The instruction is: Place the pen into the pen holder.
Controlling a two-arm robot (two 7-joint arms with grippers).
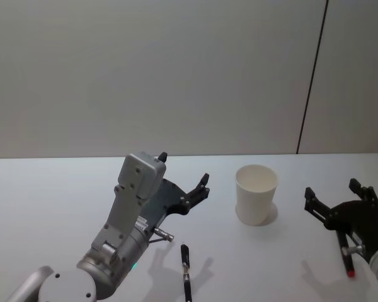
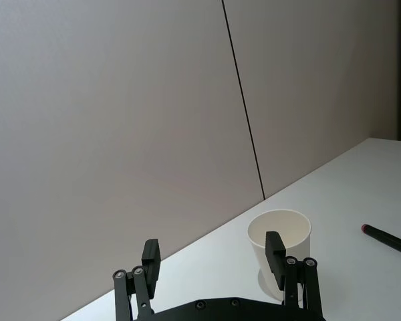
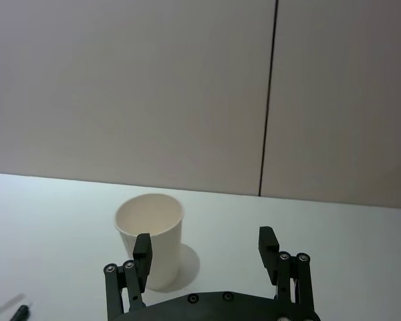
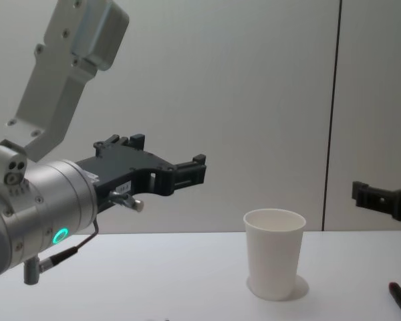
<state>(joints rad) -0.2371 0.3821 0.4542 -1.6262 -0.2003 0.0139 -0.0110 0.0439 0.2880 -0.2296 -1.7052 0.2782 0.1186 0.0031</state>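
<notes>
Black pen [image 1: 186,272] cut off below, red-tipped pen [image 1: 349,265] partly under right gripper [image 1: 331,187]

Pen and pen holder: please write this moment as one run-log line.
pen: flat on table, ungrasped | pen holder: upright, no pen inside | left gripper: open, empty | right gripper: open, empty

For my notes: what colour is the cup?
The cup is plain white; chest view shows it best.
</notes>
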